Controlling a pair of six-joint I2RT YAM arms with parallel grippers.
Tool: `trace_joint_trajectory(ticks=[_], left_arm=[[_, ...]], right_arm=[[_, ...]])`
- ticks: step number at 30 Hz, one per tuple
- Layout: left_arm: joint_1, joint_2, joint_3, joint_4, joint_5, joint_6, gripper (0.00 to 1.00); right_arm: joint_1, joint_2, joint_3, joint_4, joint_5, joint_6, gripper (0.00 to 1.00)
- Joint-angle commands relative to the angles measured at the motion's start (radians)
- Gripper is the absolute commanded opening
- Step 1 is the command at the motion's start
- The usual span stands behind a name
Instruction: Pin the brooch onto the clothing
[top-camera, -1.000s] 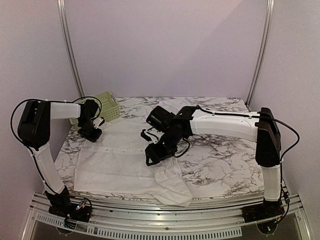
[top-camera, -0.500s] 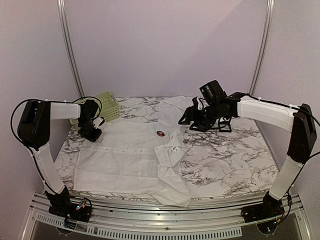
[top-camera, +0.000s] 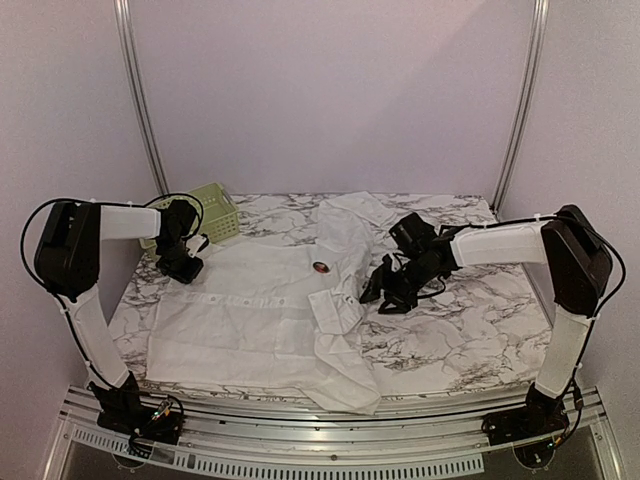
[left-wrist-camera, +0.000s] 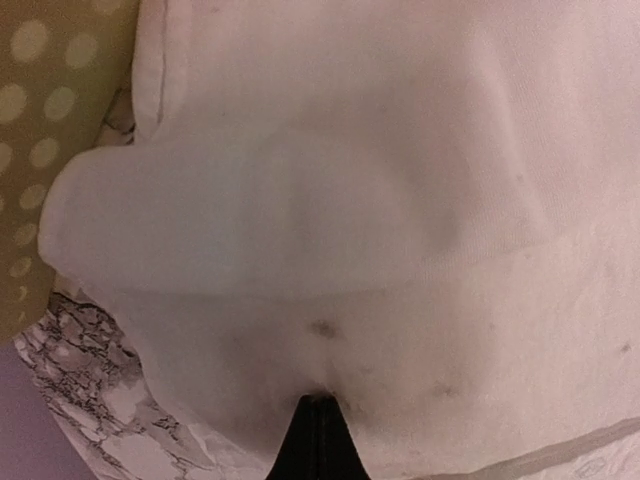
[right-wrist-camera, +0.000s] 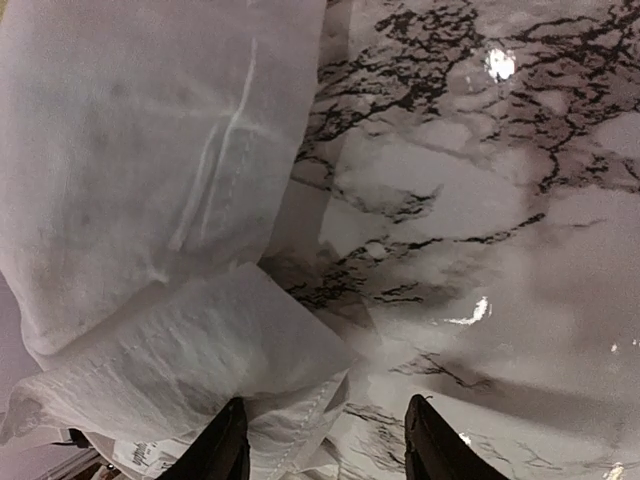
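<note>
At left, the left jaws are clamped on the upper-left corner of the white shirt (top-camera: 250, 320) spread across the marble desk (top-camera: 470, 320), the brooch (top-camera: 322, 267) lies on the shirt at mid-frame, and the right jaws stand apart at its right edge.

Our left arm (top-camera: 92, 335) and right arm (top-camera: 500, 243) look alike: smooth white shells on the long links and bulky black housings at the joints. Thin black cables (top-camera: 22, 245) loop outside both. Black bases (top-camera: 130, 408) stand at the table's (top-camera: 470, 335) near edge. The fingers (right-wrist-camera: 225, 445) of our right gripper (right-wrist-camera: 327, 400) are slim and glossy black.
</note>
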Motion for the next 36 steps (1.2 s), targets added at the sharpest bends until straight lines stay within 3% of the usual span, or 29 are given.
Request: trace_joint_trajectory(ticks=[1, 5, 10, 13, 17, 27, 31, 36], left_arm=[[0.005, 0.052, -0.036, -0.038, -0.003, -0.005, 0.0], [0.005, 0.046, -0.048, -0.031, -0.012, 0.002, 0.0], [0.005, 0.053, -0.051, -0.029, -0.007, -0.009, 0.0], [0.006, 0.052, -0.051, -0.026, -0.006, -0.009, 0.0], [0.005, 0.054, -0.048, -0.029, -0.015, -0.005, 0.0], [0.006, 0.049, -0.059, -0.026, -0.023, -0.001, 0.0], [0.006, 0.049, -0.06, -0.018, -0.031, 0.006, 0.0], [0.006, 0.056, -0.064, -0.005, -0.055, 0.019, 0.0]], right_arm=[[-0.004, 0.043, 0.006, 0.173, -0.075, 0.038, 0.44], [-0.016, 0.047, -0.003, 0.203, -0.068, 0.007, 0.4], [-0.045, 0.078, -0.001, 0.214, -0.095, -0.013, 0.47], [-0.045, 0.107, 0.014, 0.303, -0.191, -0.057, 0.51], [-0.045, 0.153, 0.072, 0.319, -0.288, -0.113, 0.49], [-0.044, 0.113, 0.066, 0.291, -0.331, -0.131, 0.0], [-0.067, 0.068, 0.076, 0.18, -0.243, -0.162, 0.0], [-0.152, -0.007, 0.101, -0.006, -0.002, -0.216, 0.0]])
